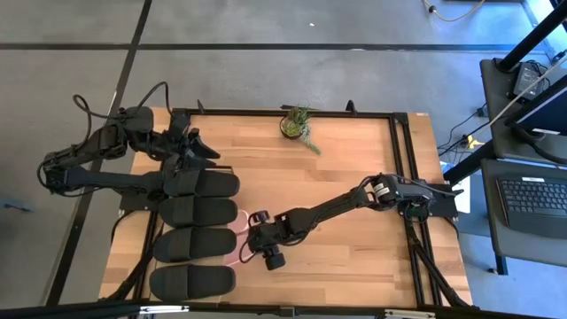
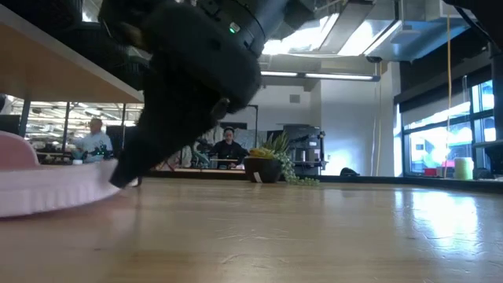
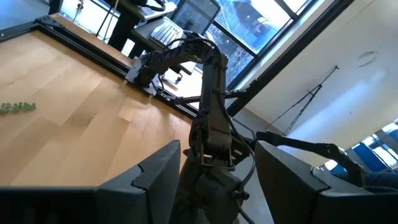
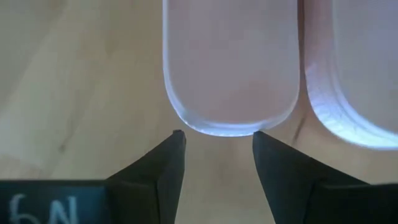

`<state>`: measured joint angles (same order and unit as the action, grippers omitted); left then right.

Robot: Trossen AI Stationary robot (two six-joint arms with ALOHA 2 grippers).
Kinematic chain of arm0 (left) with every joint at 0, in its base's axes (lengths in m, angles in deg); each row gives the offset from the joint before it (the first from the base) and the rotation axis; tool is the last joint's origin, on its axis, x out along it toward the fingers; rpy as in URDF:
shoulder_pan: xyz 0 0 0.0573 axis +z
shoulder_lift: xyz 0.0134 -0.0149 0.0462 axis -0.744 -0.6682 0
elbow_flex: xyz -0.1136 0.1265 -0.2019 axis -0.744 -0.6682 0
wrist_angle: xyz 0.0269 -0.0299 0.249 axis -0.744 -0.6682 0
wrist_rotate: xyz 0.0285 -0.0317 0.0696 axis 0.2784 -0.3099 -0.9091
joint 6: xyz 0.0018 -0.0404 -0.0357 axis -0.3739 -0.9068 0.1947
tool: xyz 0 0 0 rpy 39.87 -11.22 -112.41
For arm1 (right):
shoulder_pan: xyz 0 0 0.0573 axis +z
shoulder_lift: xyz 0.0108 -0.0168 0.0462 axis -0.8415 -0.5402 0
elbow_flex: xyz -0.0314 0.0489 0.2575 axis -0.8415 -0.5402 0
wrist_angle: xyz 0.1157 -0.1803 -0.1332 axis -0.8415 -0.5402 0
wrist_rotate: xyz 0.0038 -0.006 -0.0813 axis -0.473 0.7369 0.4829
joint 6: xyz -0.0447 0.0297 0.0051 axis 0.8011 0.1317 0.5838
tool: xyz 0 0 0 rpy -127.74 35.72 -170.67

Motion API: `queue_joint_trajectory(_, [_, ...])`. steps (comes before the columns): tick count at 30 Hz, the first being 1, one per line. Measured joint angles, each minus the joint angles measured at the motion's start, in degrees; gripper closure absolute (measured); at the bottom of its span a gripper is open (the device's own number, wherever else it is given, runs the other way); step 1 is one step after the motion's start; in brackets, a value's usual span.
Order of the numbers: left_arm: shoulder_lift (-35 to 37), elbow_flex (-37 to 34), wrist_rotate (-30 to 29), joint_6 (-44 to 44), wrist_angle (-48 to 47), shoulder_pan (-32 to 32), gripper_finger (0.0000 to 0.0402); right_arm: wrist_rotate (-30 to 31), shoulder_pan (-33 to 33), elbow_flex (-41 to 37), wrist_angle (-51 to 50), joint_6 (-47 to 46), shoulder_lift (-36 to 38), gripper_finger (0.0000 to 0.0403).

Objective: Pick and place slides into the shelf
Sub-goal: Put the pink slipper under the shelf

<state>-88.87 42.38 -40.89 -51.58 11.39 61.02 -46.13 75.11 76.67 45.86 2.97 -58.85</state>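
Four black slides [image 1: 197, 213] lie side by side along the table's left part. Two pale pink slides [image 1: 237, 239] peek out from beneath them, their soles on the table; in the low view one pink slide [image 2: 31, 185] lies below the shelf's plank [image 2: 47, 75]. My right gripper [image 1: 257, 237] [image 4: 217, 134] is open, low over the table, its fingertips right at the rounded end of one pink slide [image 4: 230, 74]; the other pink slide [image 4: 357, 81] lies beside it. My left gripper [image 3: 217, 180] waits open at the table's far left, above the black slides. My right gripper reaches steeply down from the table's right at the pink slide's rounded end [image 4: 217, 127]. Its open fingers [image 4: 168, 162] stand just before that end, closer together than the slide is wide. I cannot tell whether they touch it.
A small potted plant [image 1: 299, 124] [image 2: 267, 165] stands at the table's far edge. Bare wooden tabletop [image 1: 354, 248] stretches right of the slides. Black frame rails [image 1: 403, 159] run along the table's right side. People [image 2: 228, 145] sit in the room beyond.
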Motion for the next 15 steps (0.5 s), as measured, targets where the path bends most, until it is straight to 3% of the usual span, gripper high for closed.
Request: queue_joint_trajectory(15, [0.0, 0.0, 0.0, 0.0, -0.5, 0.0, 0.0203, -4.8, 0.3, 0.0, 6.3, -2.7, -0.9, 0.0215])
